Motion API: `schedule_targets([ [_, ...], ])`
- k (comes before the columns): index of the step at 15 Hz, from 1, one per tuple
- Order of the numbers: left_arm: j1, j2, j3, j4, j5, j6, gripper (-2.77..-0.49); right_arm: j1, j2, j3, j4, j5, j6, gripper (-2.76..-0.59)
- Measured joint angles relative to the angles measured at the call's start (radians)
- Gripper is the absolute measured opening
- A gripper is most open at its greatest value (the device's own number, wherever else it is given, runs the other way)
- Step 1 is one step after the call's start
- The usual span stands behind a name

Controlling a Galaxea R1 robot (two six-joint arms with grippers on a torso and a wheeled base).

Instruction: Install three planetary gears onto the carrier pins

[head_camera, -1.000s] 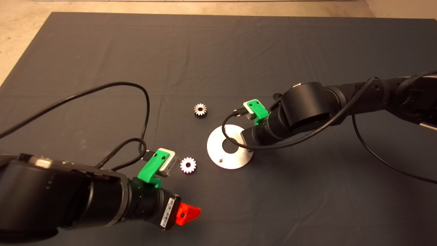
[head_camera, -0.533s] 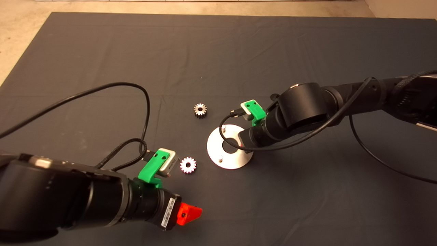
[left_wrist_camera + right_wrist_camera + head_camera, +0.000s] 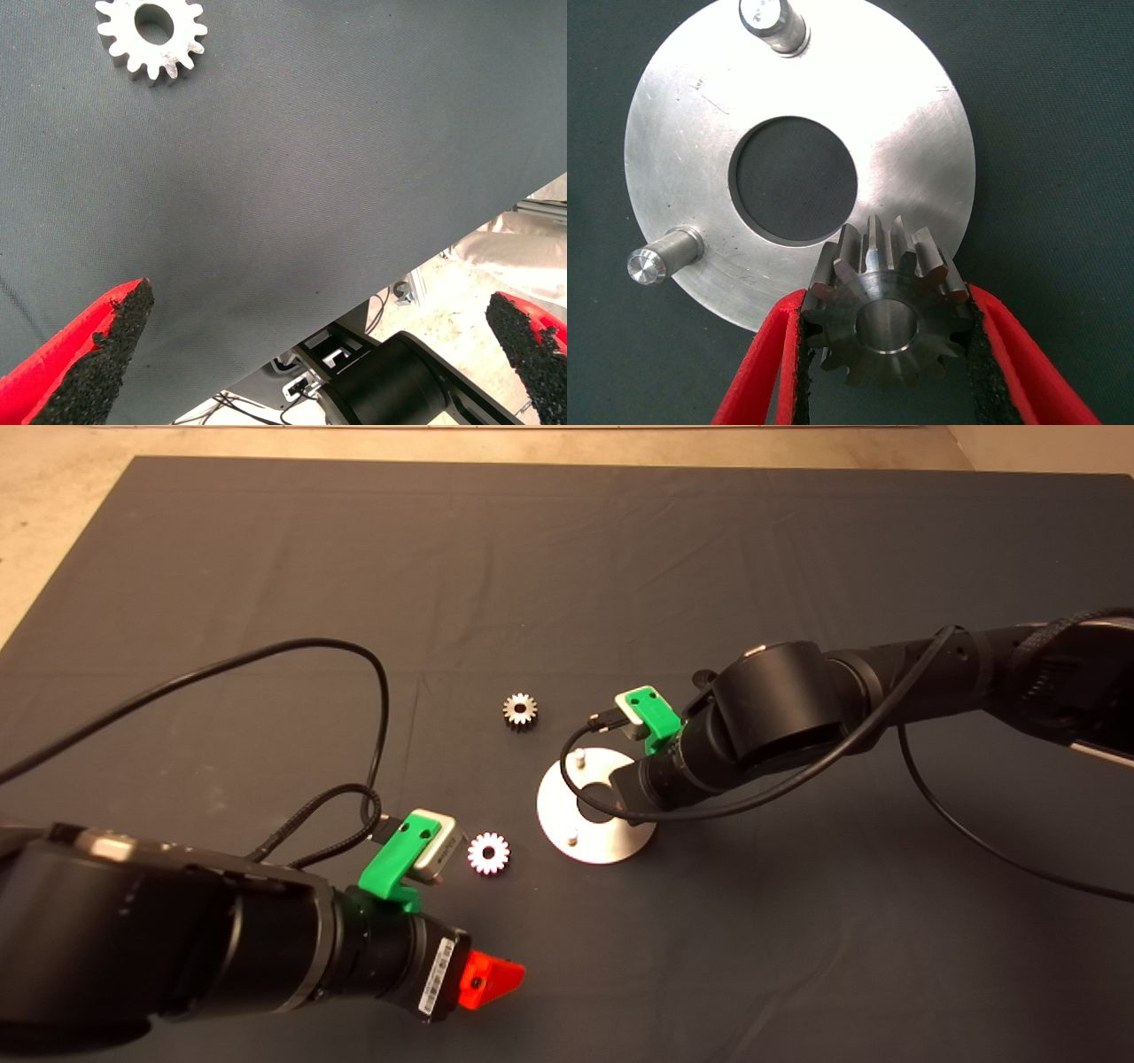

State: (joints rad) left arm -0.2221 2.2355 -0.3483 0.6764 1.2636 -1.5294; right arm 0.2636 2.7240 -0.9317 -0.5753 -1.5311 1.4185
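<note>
Dark grey cloth matting [image 3: 567, 558] covers the table under both arms. Nearest me, my left claw [image 3: 310, 354] waits parked at the lower left of the head view, its red fingers spread wide and holding nothing. Just beyond it a small silvery toothed metal gear [image 3: 488, 853] lies flat on the mat, and the left wrist view shows it [image 3: 151, 36] too.

Further in sits the flat round shiny silver carrier disc [image 3: 567, 828] with its large centre hole. My right claw [image 3: 890, 354] hangs over the disc's edge, its two red fingers closed on the flanks of a second silvery gear [image 3: 888, 305], bore facing the wrist camera. Two short silvery pins stand free, one [image 3: 772, 19] on the disc's far side from that gear, another [image 3: 660, 258] off to one side. I judge the third pin is hidden beneath the gripped gear, though I cannot confirm it.

To seat it well, I would keep the gear level, centre its bore over the pin, lower gently and release only once it drops flush.

Farthest off, a third silvery gear [image 3: 520, 710] rests alone on the mat beyond the disc.
</note>
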Motion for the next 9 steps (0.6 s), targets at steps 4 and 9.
schedule_targets([
  [4, 0.0, 0.0, 0.0, 0.0, 0.0, 0.0, -0.51, 0.0, -0.006, 0.0, 0.0, -0.003, 0.0, -2.41],
  [9, 0.0, 0.0, 0.0, 0.0, 0.0, 0.0, -0.51, 0.0, -0.006, 0.0, 0.0, -0.003, 0.0, -2.41],
])
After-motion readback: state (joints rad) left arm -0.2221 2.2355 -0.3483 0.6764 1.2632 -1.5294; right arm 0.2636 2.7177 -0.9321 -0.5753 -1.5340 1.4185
